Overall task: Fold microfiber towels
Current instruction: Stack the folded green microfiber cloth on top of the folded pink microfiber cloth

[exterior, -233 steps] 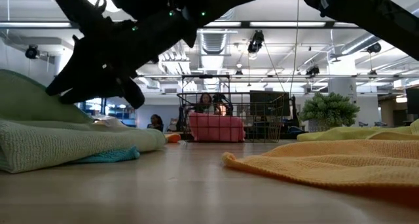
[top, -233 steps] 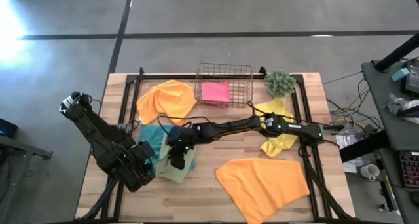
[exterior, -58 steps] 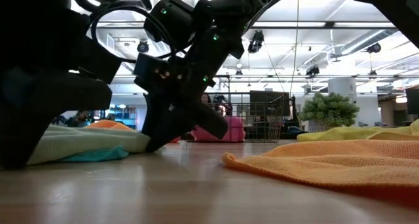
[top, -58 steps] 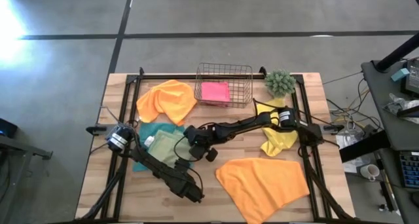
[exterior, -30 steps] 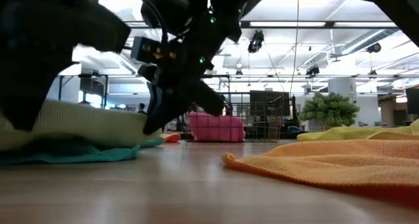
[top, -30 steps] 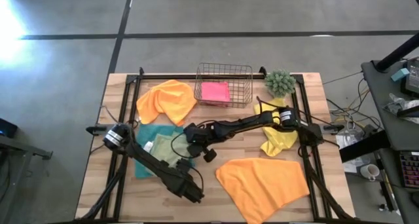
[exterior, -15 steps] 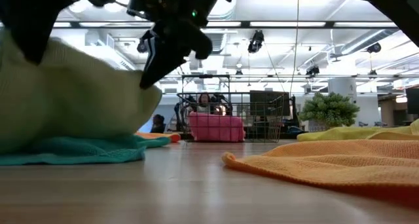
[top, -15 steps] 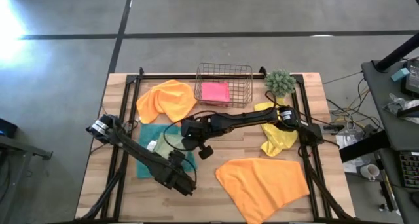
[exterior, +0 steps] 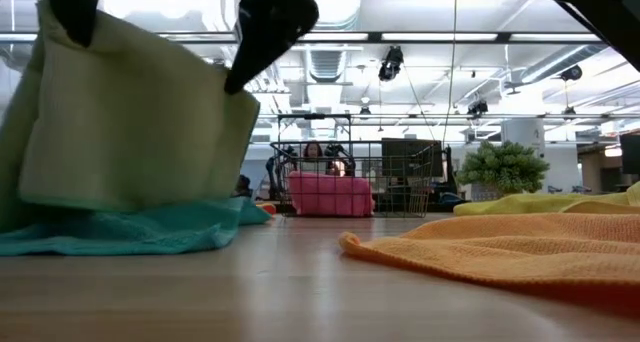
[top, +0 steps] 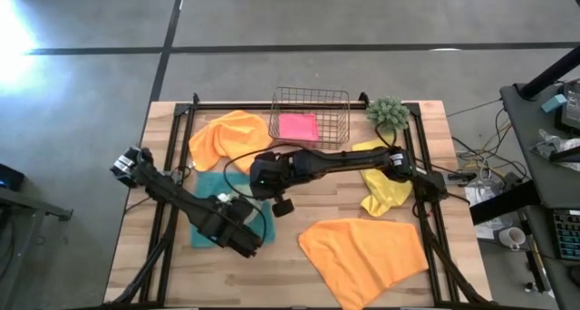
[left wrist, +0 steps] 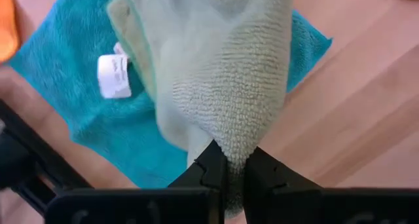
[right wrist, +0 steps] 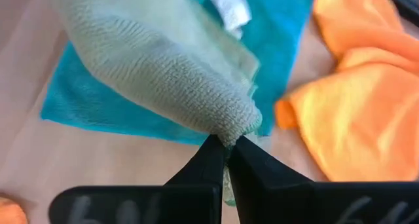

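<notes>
Left gripper (left wrist: 234, 164): clenched on one corner of the sage green towel (exterior: 130, 122)
Right gripper (right wrist: 228, 149): clenched on another corner of the same towel
Sage green towel: hung below both sets of jaws, lifted off the table (top: 299, 265), lower edge just above the teal towel (left wrist: 59, 73)
Teal towel: spread flat directly beneath the jaws
Pink towel (top: 298, 127): lying folded in the basket (top: 310, 97), beyond the jaws, judged done
Orange towels (top: 231, 138), (top: 362, 251): loose, unfolded, one on each side of the grippers
Yellow towel (top: 385, 192): crumpled beside the right arm
Progress: judged early, five towels left unfolded
</notes>
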